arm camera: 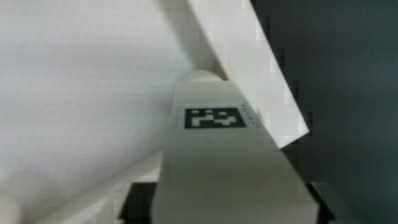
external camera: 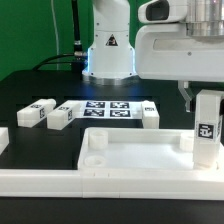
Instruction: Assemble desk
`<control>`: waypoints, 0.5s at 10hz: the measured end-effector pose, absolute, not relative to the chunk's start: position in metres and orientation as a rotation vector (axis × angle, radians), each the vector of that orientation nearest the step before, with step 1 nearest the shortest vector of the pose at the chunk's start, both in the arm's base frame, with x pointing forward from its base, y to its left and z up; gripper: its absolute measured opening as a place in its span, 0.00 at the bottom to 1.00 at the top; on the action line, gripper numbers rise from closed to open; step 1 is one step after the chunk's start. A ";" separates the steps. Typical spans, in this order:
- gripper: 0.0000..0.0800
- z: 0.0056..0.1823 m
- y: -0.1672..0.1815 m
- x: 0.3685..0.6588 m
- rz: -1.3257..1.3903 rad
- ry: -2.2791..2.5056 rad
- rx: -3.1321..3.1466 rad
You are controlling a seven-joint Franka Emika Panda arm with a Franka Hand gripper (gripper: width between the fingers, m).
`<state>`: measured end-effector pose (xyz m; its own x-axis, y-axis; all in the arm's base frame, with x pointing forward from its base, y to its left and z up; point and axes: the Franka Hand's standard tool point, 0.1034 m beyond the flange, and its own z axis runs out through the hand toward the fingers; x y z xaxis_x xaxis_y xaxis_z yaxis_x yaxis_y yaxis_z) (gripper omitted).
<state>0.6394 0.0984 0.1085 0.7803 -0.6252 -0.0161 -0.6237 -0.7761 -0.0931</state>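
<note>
Tool (external camera: 206, 100) grips leg block (external camera: 207, 135) upright; at tabletop (external camera: 120, 178) corner

Gripper (external camera: 203, 100) is hanging at the exterior view's right, pointing straight down, fingers (external camera: 186, 97) pinching a leg block (external camera: 207, 130) and holding it upright.

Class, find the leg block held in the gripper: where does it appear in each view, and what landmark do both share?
Exterior view: the leg block stands upright at that view's right, at the tabletop's corner.
Wrist view: it fills the middle, tag facing the camera.
Shared landmark: the white tabletop.
</note>
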 end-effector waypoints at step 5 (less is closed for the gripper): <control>0.48 0.108 0.099 0.639 -0.011 1.193 -2.805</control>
